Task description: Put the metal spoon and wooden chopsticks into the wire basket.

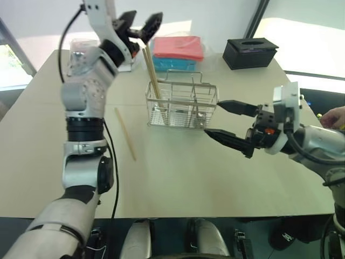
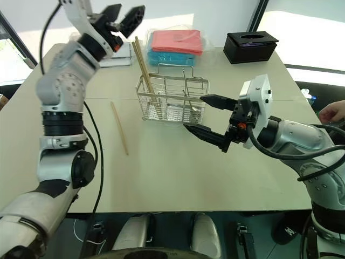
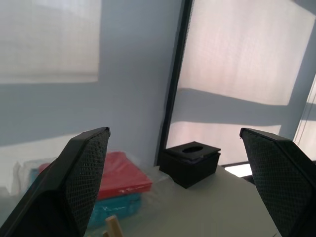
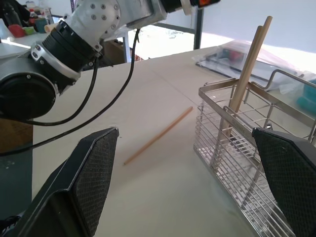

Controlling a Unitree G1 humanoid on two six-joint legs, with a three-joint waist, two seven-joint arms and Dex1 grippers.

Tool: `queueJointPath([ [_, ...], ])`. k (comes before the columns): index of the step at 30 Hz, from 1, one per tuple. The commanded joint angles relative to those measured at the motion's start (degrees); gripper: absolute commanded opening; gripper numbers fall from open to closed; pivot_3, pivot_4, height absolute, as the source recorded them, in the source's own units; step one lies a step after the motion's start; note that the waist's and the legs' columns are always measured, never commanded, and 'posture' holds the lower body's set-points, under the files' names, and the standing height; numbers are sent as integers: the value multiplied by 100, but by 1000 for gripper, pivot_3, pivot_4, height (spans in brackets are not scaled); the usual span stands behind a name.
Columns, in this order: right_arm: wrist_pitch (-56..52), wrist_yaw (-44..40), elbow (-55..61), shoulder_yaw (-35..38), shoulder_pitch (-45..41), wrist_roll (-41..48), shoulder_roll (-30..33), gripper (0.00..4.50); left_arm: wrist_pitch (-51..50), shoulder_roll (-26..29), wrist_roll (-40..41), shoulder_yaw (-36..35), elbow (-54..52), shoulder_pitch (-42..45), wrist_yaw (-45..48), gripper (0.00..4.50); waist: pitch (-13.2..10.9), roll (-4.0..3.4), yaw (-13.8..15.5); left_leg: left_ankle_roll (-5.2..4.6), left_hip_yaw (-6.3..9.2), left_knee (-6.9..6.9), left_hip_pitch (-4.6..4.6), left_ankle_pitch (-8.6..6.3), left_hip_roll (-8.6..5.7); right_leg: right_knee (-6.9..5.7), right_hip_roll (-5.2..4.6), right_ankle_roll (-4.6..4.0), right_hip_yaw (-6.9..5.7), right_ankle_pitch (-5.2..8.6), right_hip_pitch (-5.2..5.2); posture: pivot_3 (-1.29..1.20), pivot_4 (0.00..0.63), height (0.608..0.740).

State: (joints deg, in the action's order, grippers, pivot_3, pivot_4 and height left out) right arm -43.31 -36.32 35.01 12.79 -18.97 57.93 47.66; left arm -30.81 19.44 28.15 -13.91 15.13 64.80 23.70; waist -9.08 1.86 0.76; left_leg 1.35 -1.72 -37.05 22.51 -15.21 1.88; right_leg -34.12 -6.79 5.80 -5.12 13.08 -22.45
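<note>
Mid-frame, the basket (image 1: 182, 106) has chopsticks (image 1: 152, 75) leaning up out of its left end, blocking entry from the upper left. A loose chopstick (image 1: 125, 133) lies on bare table (image 1: 178, 183) to its left. The lower centre is open. A black box (image 1: 249, 53) and red pack (image 1: 178, 47) crowd the top.

The wire basket (image 1: 182, 105) stands mid-table (image 1: 178, 178) — two wooden chopsticks (image 1: 151, 73) lean in its left end, a third chopstick (image 1: 125, 133) lies left of it; the black box (image 1: 249, 52) sits behind, right.
</note>
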Motion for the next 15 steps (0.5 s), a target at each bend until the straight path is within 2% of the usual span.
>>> queueJointPath([
  [1, 123, -160, -31, -16, -205, -47, -11, 4500, -306, 607, 403, -603, -447, 895, -242, 4447, -7, 2, -11, 0, 1, -1, 1, 0, 0, 0, 0, 0, 0, 0, -2, 0, 150, 703],
  [7, 118, -264, -124, -62, -306, -115, -33, 4500, -594, 1391, 485, -1251, 82, 1546, -962, 4447, 1, -13, 8, -3, 1, 4, -11, -2, -1, 1, 0, 3, -1, 2, 12, 0, 150, 703],
  [10, 94, -304, -151, -98, -353, -139, -50, 4500, -552, 1731, 120, -1210, 207, 1369, -1351, 4447, 1, -10, 5, -2, 2, 2, -12, -1, 0, -1, 0, 3, -1, 2, 11, 0, 150, 703],
  [15, 58, -273, -84, -102, -322, -110, -99, 4500, -1050, 1912, -361, -1249, 740, 950, -2299, 4447, 2, -8, 9, 0, 3, 1, -13, 0, -1, -4, 0, 3, -1, 2, 14, 0, 150, 703],
])
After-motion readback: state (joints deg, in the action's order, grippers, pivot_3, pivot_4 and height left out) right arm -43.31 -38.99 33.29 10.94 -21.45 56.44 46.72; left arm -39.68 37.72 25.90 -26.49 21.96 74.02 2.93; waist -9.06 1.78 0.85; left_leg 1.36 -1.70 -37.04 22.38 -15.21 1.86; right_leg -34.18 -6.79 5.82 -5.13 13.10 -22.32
